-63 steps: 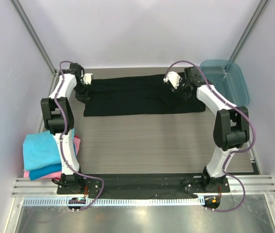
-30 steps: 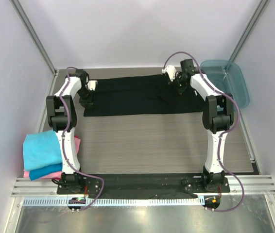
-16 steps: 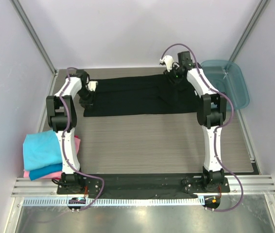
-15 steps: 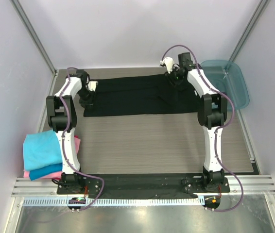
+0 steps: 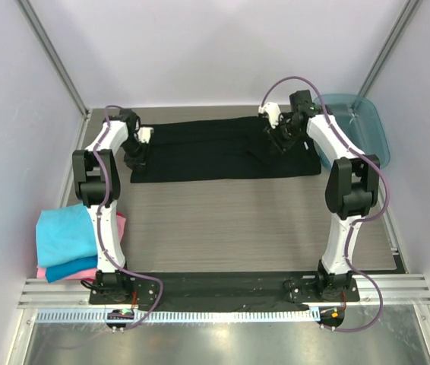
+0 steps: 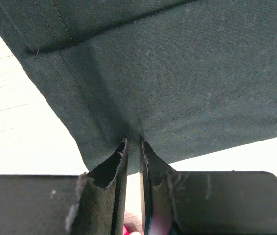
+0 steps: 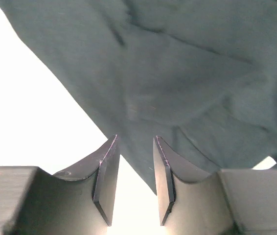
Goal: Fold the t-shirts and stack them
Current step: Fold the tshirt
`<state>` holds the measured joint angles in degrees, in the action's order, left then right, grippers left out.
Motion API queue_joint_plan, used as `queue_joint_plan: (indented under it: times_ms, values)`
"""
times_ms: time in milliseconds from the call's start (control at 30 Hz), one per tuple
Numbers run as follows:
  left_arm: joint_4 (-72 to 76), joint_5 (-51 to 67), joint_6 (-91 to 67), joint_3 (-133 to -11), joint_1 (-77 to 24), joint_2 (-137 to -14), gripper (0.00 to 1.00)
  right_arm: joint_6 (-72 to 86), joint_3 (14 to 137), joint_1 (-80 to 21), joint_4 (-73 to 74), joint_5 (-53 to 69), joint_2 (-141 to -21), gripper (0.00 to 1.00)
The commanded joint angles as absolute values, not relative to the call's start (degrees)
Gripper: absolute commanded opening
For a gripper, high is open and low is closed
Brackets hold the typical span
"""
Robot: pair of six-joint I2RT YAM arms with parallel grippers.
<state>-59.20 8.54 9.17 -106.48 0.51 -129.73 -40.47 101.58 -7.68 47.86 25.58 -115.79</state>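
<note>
At the lower left of the top view sits a stack of folded tees: a turquoise t-shirt (image 5: 63, 232) over a blue t-shirt (image 5: 71, 268), with a pink t-shirt (image 5: 120, 223) peeking out beside them. Higher up, the left gripper (image 5: 135, 156) is down at the left end of the black t-shirt (image 5: 215, 148), which lies in a long flat band across the upper middle of the wooden table (image 5: 238, 220). Its wrist view shows the jaws almost together, nipping the puckered hem. Further right, the right gripper (image 5: 279, 142) hangs over the shirt's right part; its wrist view shows the jaws spread, a corner of cloth below the gap. A translucent teal tray (image 5: 367, 131) sits at the upper right.
</note>
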Motion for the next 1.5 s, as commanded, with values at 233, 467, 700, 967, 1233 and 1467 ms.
queue_joint_plan:
  times_ms: [233, 467, 700, 967, 1233, 1467]
  values:
    - [-59.9, 6.2, 9.7, -106.1, 0.8, -127.8, 0.16, -44.1, 97.4, -11.2, 47.6, 25.7, -116.3, 0.41]
    - [-59.8, 5.9, 9.7, -106.3, 0.7, -128.0, 0.16, -45.1, 96.2, -11.3, 45.9, 22.4, -117.2, 0.43]
    - [-59.8, 5.5, 9.6, -106.3, 0.5, -128.1, 0.16, -45.4, 96.2, -11.8, 44.3, 21.8, -119.2, 0.43]
    - [-59.7, 4.8, 9.6, -106.3, 0.5, -128.2, 0.16, -45.6, 96.9, -12.2, 42.7, 20.3, -121.4, 0.40]
    - [-59.7, 4.7, 9.5, -106.2, 0.5, -128.2, 0.16, -44.1, 96.6, -12.5, 39.0, 18.5, -121.0, 0.17]
    - [-59.6, 4.9, 9.4, -106.1, 0.5, -128.3, 0.17, -44.6, 96.6, -12.8, 38.5, 18.5, -119.4, 0.01]
